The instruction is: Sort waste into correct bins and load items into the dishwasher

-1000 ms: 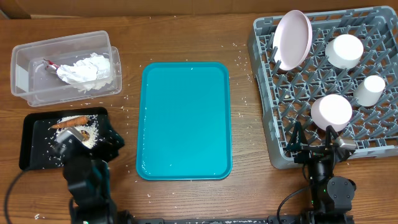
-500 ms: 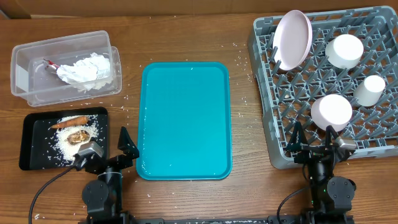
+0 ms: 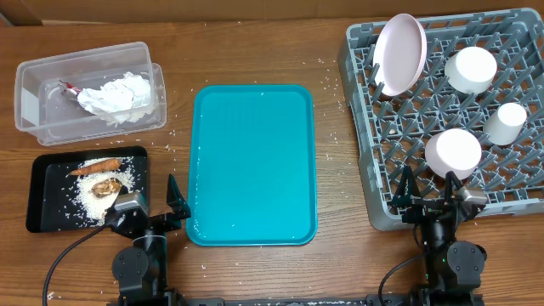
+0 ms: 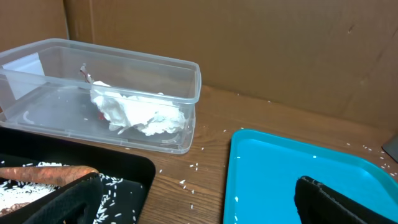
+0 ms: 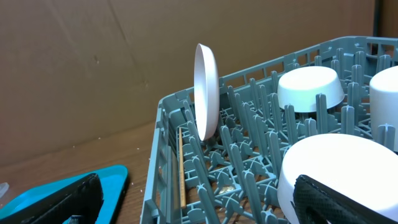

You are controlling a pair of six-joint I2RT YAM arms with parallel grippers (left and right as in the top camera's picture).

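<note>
Left hand (image 4: 198, 186): fingers wide open, holding nothing. It is low in the overhead frame, between the black tray (image 3: 38, 195) and the teal tray (image 3: 252, 161).
Right hand (image 3: 427, 191): wide open and empty, at the lower edge of the dish rack (image 3: 361, 127).
Change: one second before, the left hand was over the black tray; now it is to the right of it. The right hand did not move.
Black tray: one, lower left, long axis left to right. It holds rice (image 3: 85, 197), one carrot strip (image 3: 93, 167) lying left to right, and one brown scrap (image 3: 104, 186).
Clear tub (image 3: 34, 106): one, upper left, long axis left to right, with crumpled napkins (image 3: 117, 96) inside.
Dish rack: one, on the right. It holds one plate (image 3: 399, 53) standing on edge, two bowls (image 3: 453, 153), and one cup (image 3: 507, 123).
Bench (image 3: 255, 42): loose rice grains are scattered on it.
</note>
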